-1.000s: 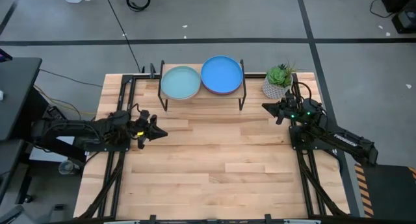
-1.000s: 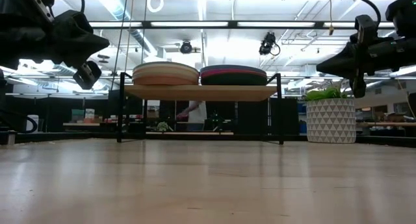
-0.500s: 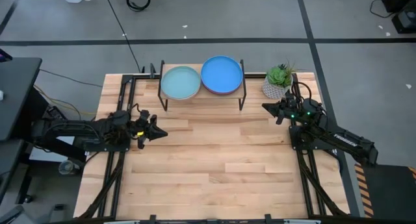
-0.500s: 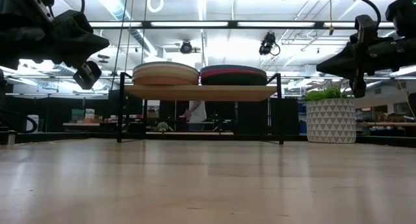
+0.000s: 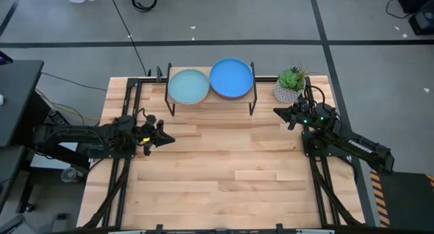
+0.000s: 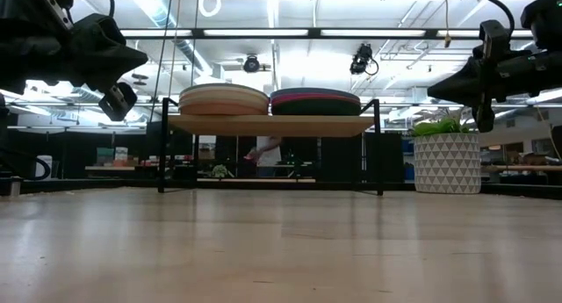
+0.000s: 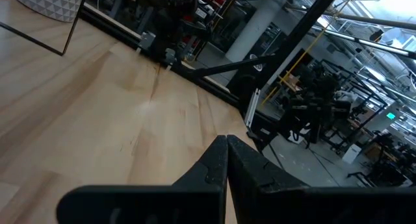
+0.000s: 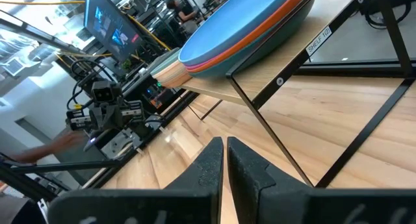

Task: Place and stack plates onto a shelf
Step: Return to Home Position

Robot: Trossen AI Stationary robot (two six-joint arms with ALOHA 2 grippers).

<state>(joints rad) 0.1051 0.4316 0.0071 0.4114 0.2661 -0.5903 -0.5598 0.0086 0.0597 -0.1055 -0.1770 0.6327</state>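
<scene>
Nothing has moved since earlier; both arms parked.
Left gripper [image 5: 165, 137] and right gripper [image 5: 278, 112], fingers pressed together and empty, wait clear of the shelf [image 6: 272, 125] holding two plate stacks [image 5: 231, 77]; homing looks finished, nothing further needed.

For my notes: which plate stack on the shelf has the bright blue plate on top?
The stack nearer the potted plant; the other stack is topped by a paler teal plate.

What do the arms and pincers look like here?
Both are matte black and jointed. The left arm has a small yellow spot near its wrist; the right arm shows green lights there. The left pincer and right pincer have black fingers tapering to points.
</scene>
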